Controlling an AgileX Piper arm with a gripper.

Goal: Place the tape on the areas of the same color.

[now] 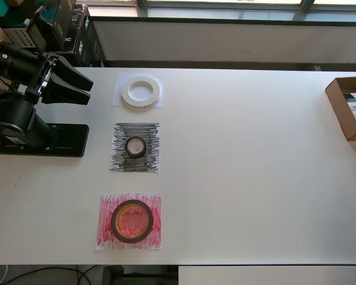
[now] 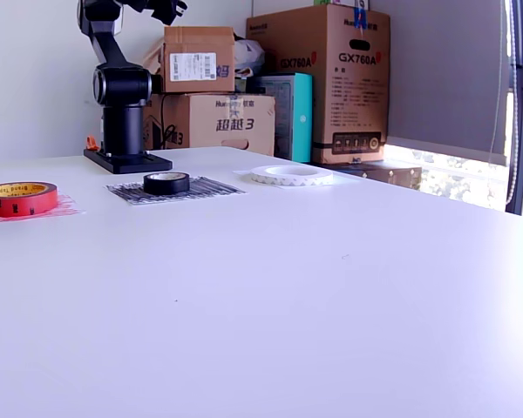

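A white tape roll [image 1: 141, 92] lies on the plain white sheet [image 1: 120, 101]. Below it in the overhead view, a small black roll [image 1: 136, 146] sits on the black scribbled sheet [image 1: 121, 163]. Nearest the front edge, a dark red roll with a yellowish core [image 1: 132, 221] rests on the red scribbled sheet [image 1: 107, 237]. My gripper [image 1: 90, 94] hangs open and empty to the left of the white roll, apart from all three rolls. The exterior view shows the red roll [image 2: 17, 198], black roll [image 2: 166, 182] and white roll [image 2: 292, 175] flat on the table.
The arm's black base plate [image 1: 41, 139] is bolted at the overhead view's left edge. An open cardboard box [image 1: 349, 107] stands at the right edge. Stacked cartons [image 2: 331, 78] stand behind the table.
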